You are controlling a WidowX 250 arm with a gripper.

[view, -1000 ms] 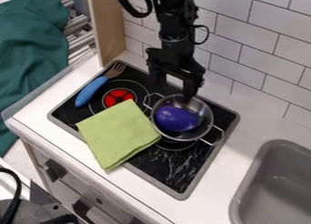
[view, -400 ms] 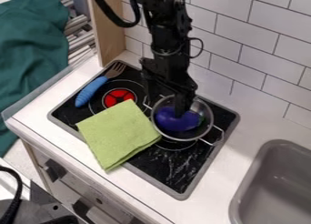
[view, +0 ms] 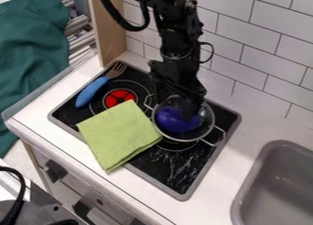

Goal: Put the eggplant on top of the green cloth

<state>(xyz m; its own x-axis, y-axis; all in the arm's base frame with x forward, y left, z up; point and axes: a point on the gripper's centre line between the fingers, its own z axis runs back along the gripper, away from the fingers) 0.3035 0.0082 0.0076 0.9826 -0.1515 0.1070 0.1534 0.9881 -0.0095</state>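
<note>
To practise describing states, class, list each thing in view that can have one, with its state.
Purple plastic eggplant: lying in the pot, partly hidden.
Silver metal two-handled pot: upright, uncovered.
Light green square cloth: folded, laid flat.
Blue-handled fork: lying on the stove.
Dark green fabric: rumpled.
Black robot gripper: hanging over the pot.

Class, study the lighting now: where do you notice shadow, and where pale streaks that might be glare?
Camera view: dark shading on the eggplant, probably shadow from the arm above; camera view: pale streaks on the black stove below the pot, glare or smudges, I cannot tell which.
</note>
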